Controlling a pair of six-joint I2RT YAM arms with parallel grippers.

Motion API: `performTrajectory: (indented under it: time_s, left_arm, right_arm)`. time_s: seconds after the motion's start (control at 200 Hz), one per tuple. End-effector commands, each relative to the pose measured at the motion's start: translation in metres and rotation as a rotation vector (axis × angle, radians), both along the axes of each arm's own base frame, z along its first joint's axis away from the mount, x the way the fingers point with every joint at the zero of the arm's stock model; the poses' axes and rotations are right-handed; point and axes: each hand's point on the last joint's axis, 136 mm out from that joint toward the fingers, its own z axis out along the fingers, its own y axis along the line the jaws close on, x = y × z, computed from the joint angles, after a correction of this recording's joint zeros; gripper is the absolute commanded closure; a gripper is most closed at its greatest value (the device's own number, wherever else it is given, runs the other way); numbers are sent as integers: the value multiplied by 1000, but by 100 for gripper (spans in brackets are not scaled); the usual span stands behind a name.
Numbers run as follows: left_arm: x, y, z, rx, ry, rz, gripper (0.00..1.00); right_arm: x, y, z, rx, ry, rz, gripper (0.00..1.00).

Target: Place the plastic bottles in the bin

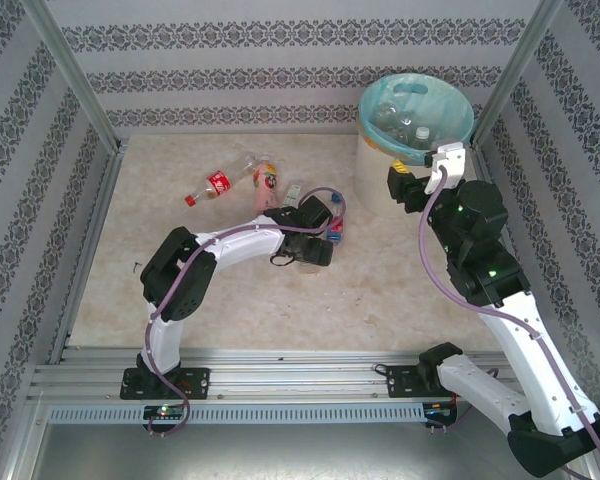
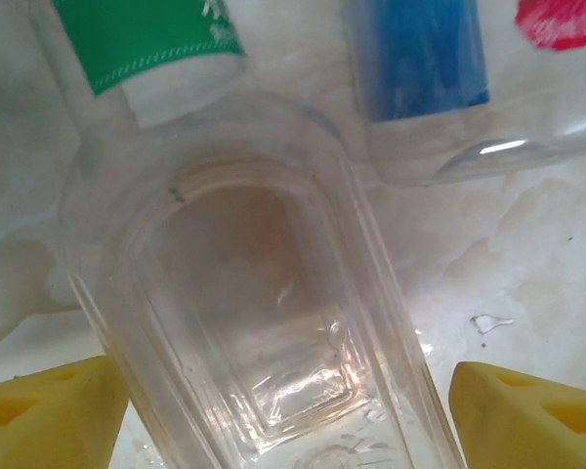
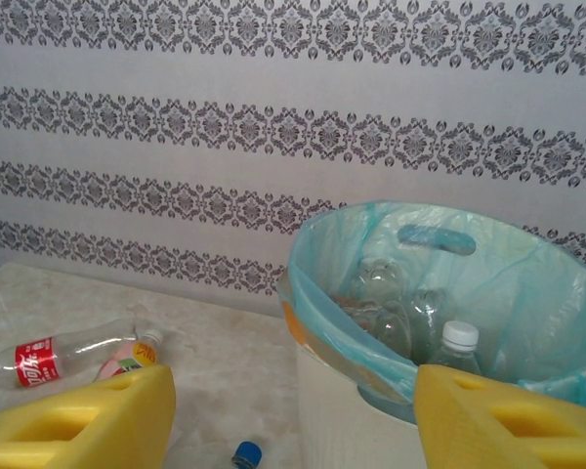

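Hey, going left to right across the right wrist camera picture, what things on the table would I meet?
Clear plastic bottle with a red label → clear bottle with a pink-and-orange label → small blue bottle cap → round cream-white bin with turquoise liner.

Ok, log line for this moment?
left gripper: open, fingers straddling clear bottle on table | right gripper: open, empty, near bin | bin: several bottles inside | table: red-label bottle loose
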Motion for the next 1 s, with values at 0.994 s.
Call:
performTrajectory:
  time_s: [0.994]
  left_arm:
    - [-49,38,102,-102,-90,-14,38]
  right_arm:
    - [-14,17,33,48,-74,37,34]
